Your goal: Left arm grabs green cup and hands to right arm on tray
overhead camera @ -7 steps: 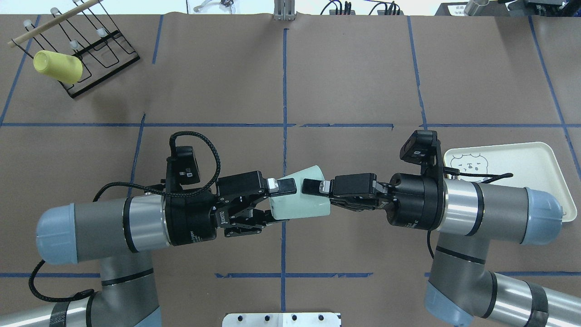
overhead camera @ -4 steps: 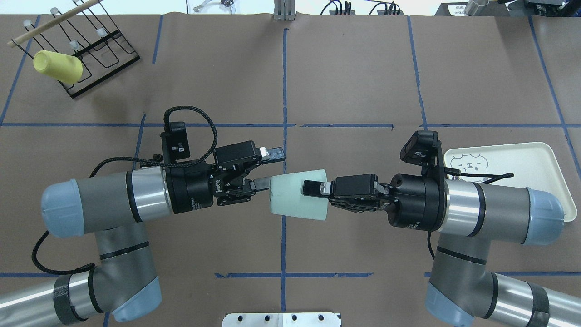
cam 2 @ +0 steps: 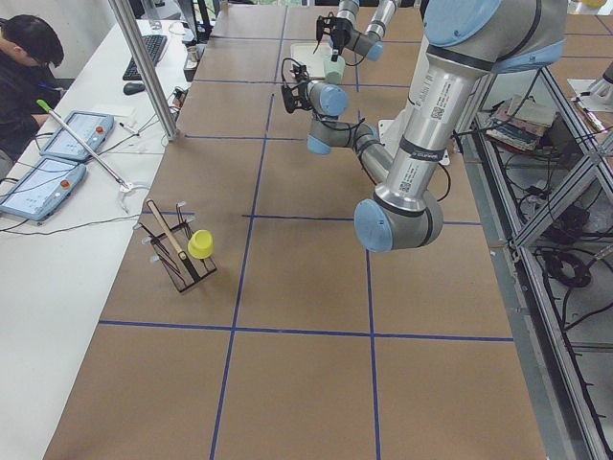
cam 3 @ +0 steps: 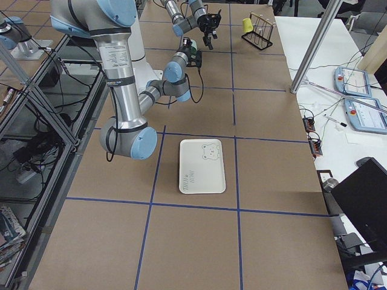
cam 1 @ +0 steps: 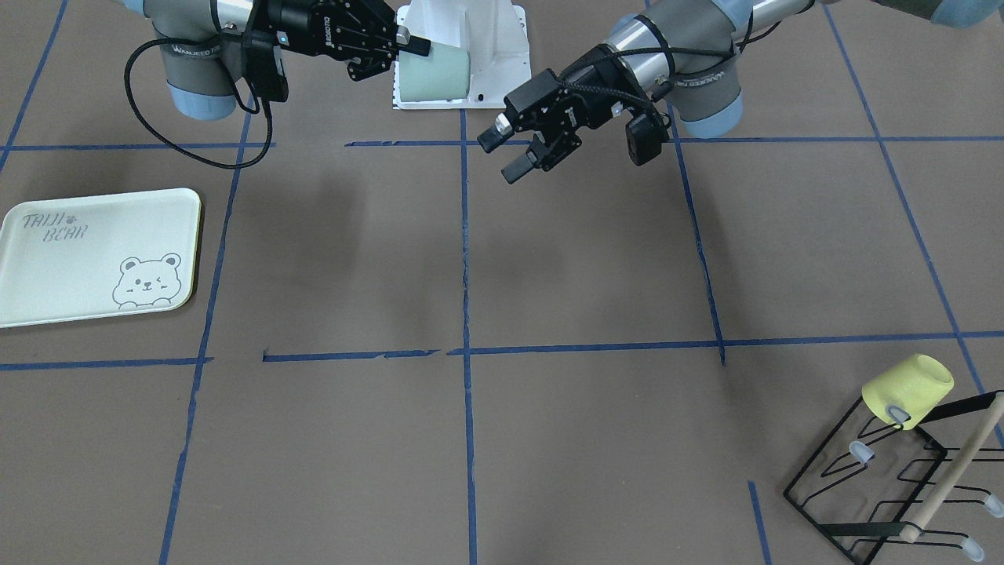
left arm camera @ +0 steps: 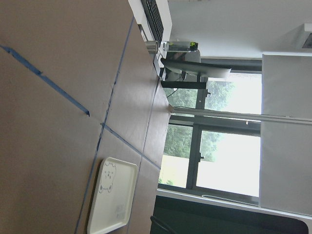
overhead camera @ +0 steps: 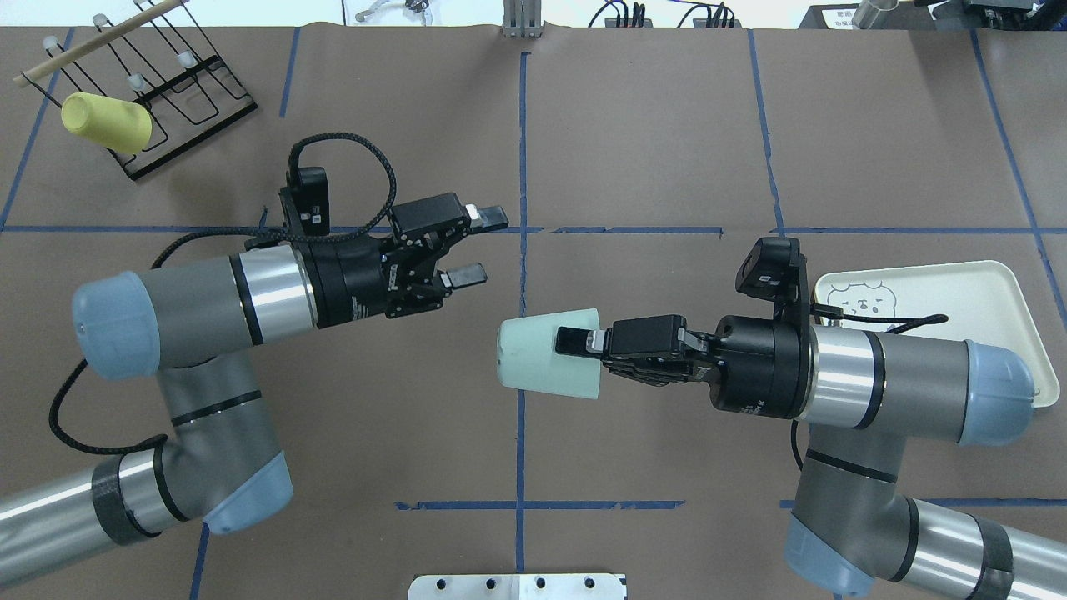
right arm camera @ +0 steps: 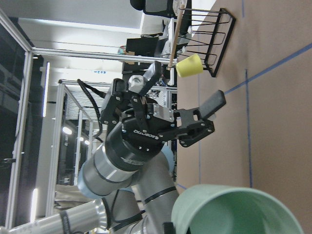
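The pale mint-green cup (overhead camera: 538,364) lies on its side in the air over the table's middle, its rim toward the right arm. My right gripper (overhead camera: 577,358) is shut on its rim, one finger on the outside. The cup's open mouth fills the bottom of the right wrist view (right arm camera: 234,214). My left gripper (overhead camera: 485,246) is open and empty, up and to the left of the cup and apart from it. It also shows in the right wrist view (right arm camera: 187,87). The cream tray (overhead camera: 959,292) with the bear lies flat behind my right wrist, empty in the front view (cam 1: 94,275).
A yellow cup (overhead camera: 107,122) hangs on a black wire rack (overhead camera: 183,83) at the far left corner. A white base plate (cam 1: 502,47) sits at the robot's edge of the table. Blue tape lines cross the brown table cover.
My left gripper has drawn back left and away from the robot. The cup stays in my right gripper.
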You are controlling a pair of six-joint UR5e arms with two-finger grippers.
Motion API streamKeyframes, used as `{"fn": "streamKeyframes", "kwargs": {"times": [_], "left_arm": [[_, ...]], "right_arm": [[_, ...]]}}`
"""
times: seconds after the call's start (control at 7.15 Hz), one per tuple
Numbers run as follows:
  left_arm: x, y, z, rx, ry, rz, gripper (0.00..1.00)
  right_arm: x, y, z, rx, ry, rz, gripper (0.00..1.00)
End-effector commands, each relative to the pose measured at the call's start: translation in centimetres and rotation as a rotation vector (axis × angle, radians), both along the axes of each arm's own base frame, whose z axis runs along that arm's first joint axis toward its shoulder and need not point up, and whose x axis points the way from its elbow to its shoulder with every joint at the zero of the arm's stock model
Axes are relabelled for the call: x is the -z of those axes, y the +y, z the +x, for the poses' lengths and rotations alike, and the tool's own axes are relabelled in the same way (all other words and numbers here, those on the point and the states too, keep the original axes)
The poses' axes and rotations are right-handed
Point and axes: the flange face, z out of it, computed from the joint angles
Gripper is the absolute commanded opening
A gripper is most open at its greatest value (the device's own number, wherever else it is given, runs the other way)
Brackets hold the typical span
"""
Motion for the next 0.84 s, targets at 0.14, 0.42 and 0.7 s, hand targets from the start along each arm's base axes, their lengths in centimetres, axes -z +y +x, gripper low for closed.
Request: {"fn": "streamKeyframes", "kwargs": {"times": [0.14, 0.42, 0.7], "left_arm": [[-2.9, -6.7, -3.5, -0.074, -0.500, -0.007, 1.00], [-3.1, -7.7, -8.9, -0.195, -0.817, 0.022, 1.00], [-3.3, -4.4, -13.2, -0.390, -1.138, 0.132, 1.00]], "right_arm": [[1.3, -7.0, 3.8, 0.026, 0.398, -0.124, 0.00], [0.8, -9.6, 4.4, 0.020, 0.696, -0.134, 0.00], [-1.5, -10.7, 6.2, 0.053, 1.045, -0.114, 0.00]]}}
